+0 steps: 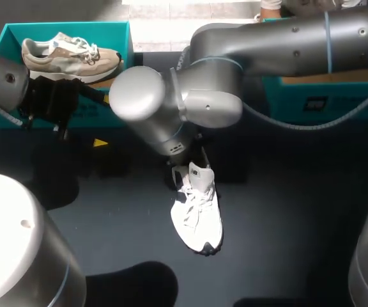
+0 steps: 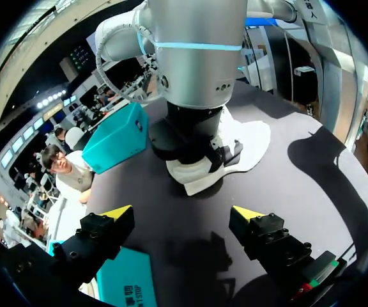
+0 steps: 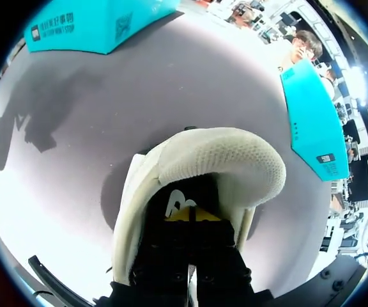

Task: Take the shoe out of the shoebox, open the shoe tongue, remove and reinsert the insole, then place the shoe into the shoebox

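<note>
You have two sneakers: one white mesh lace-up sneaker (image 1: 198, 211) and one beige suede sneaker (image 1: 72, 56). You have two teal cardboard shoeboxes, the left shoebox (image 1: 62, 28) and the right shoebox (image 1: 337, 99). Count two grey metal arms, the left arm (image 1: 2, 77) and the right arm (image 1: 286, 38), with one gripper each: left gripper (image 2: 181, 214), right gripper (image 3: 190, 216).

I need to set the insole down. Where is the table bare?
Bare: right of the white shoe, before the right box; also left of it, toward the left gripper. Crowded at its heel, under the right gripper.
</note>
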`<action>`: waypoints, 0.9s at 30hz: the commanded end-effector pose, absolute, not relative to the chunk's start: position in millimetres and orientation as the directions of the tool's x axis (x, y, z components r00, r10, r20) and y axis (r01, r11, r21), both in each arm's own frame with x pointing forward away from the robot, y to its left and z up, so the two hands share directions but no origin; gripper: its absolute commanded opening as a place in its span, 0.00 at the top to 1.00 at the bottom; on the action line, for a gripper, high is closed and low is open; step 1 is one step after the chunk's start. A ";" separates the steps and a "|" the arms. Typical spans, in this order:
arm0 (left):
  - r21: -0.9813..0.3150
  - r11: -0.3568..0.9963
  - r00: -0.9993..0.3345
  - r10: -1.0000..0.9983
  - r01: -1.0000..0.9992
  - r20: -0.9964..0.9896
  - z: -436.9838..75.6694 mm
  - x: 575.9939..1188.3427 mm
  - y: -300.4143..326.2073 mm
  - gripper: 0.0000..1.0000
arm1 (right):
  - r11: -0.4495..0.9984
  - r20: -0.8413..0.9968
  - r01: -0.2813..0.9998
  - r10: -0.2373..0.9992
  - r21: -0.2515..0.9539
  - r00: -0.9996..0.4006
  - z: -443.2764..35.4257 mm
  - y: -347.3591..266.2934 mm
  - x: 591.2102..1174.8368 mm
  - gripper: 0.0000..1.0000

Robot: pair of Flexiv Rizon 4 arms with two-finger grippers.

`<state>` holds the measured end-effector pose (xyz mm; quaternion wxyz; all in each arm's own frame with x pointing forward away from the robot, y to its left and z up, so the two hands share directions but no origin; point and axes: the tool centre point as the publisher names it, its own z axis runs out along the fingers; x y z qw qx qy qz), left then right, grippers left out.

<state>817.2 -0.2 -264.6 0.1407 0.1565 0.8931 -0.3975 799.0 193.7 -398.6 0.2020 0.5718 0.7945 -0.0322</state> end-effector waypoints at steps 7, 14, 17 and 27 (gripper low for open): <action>-0.664 0.637 -0.911 0.169 0.392 -0.376 -263.9 815.9 0.0 0.00 | 0.353 -0.251 0.918 0.919 0.181 -0.304 -412.0 208.0 802.9 1.00; -0.664 0.637 -0.911 0.169 0.392 -0.376 -263.9 815.9 0.0 0.00 | 0.390 -0.204 0.902 0.913 0.188 -0.352 -410.8 228.6 803.2 1.00; -0.664 0.637 -0.911 0.169 0.392 -0.376 -263.9 815.9 0.0 0.00 | 0.396 -0.213 0.898 0.910 0.192 -0.356 -406.4 230.1 804.2 1.00; -0.664 0.637 -0.911 0.169 0.392 -0.376 -263.9 815.9 0.0 0.00 | 0.310 -0.169 0.944 0.942 0.112 -0.290 -355.0 207.1 798.9 1.00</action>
